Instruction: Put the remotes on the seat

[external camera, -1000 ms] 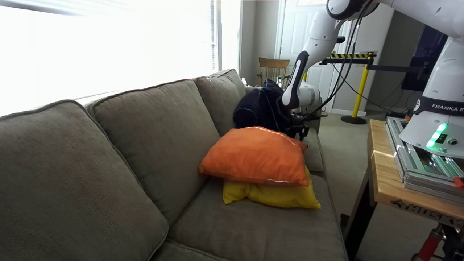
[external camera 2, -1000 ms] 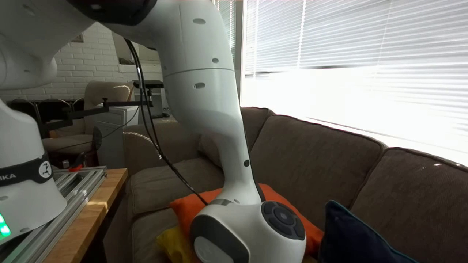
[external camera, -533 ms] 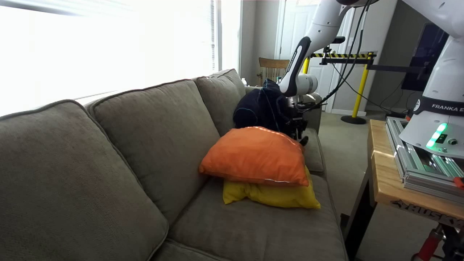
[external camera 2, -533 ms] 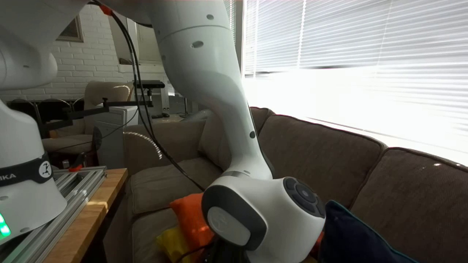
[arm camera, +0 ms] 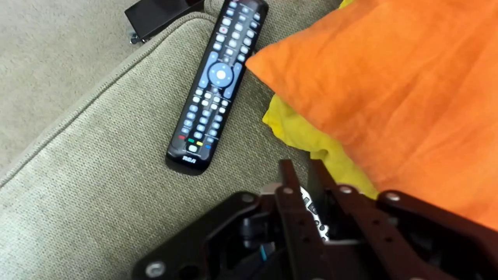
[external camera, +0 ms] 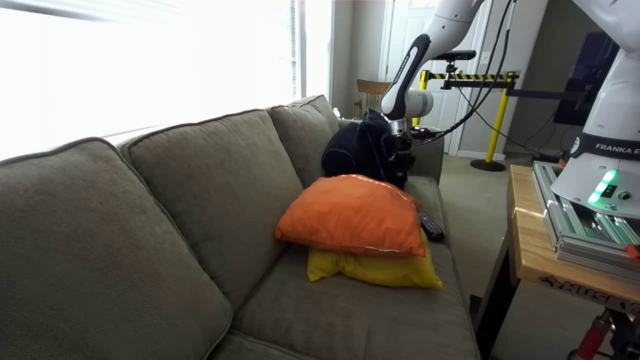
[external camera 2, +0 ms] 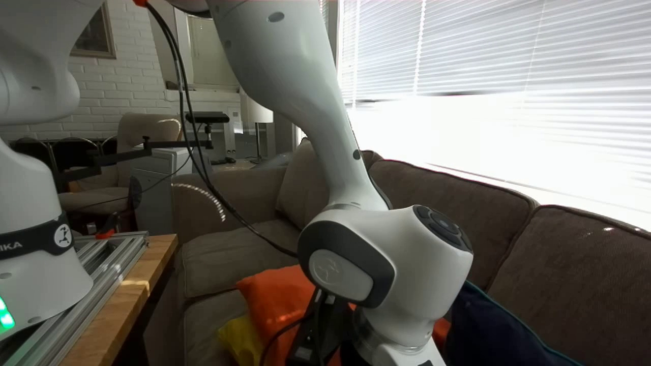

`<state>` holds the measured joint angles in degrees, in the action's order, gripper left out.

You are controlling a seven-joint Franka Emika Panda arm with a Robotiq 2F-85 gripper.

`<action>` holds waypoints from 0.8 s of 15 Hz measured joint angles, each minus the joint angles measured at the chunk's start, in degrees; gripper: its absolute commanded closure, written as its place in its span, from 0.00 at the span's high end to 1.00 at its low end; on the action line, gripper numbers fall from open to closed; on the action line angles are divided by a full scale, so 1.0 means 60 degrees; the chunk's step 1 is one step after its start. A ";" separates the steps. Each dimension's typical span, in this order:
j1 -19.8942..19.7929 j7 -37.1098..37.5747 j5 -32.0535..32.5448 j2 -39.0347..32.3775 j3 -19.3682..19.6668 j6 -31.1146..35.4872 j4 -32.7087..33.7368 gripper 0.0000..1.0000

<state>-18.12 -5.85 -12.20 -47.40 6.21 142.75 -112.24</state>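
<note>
The dark remote (arm camera: 216,83) lies face up on the grey-green seat (arm camera: 116,186), beside the orange pillow's corner. In an exterior view the dark remote (external camera: 431,227) shows at the right of the pillows on the seat (external camera: 375,320). My gripper (arm camera: 302,165) is partly open, with a narrow gap between the fingertips and nothing in them. The pale remote (arm camera: 316,216) shows only as a strip beyond the fingers, through the gap; the rest is hidden. In an exterior view my gripper (external camera: 403,170) hangs above the seat, beside the dark blue pillow; its tips are hard to see.
The orange pillow (external camera: 350,215) lies on the yellow pillow (external camera: 370,272) on the sofa. The dark blue pillow (external camera: 352,150) stands behind them; it also shows in an exterior view (external camera 2: 498,330). The wooden table (external camera: 530,235) bearing the arm's base stands across from the sofa's front edge.
The arm and gripper have risen, and moved slightly toward the dark blue pillow over the last second. The dark remote now shows on the seat, where it did not show before.
</note>
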 measured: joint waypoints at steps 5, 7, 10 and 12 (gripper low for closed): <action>0.0171 0.0019 0.0196 -0.0006 0.0180 0.0396 -0.0066 0.82; 0.0163 0.0073 0.0196 -0.0135 0.0317 0.1072 -0.0212 0.96; 0.0040 0.0191 0.0196 -0.0683 0.0596 0.2148 -0.0409 1.00; -0.0122 0.0274 0.0196 -0.1175 0.0702 0.2677 -0.0447 1.00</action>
<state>-18.85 -4.21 -11.03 -54.45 10.42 158.81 -114.93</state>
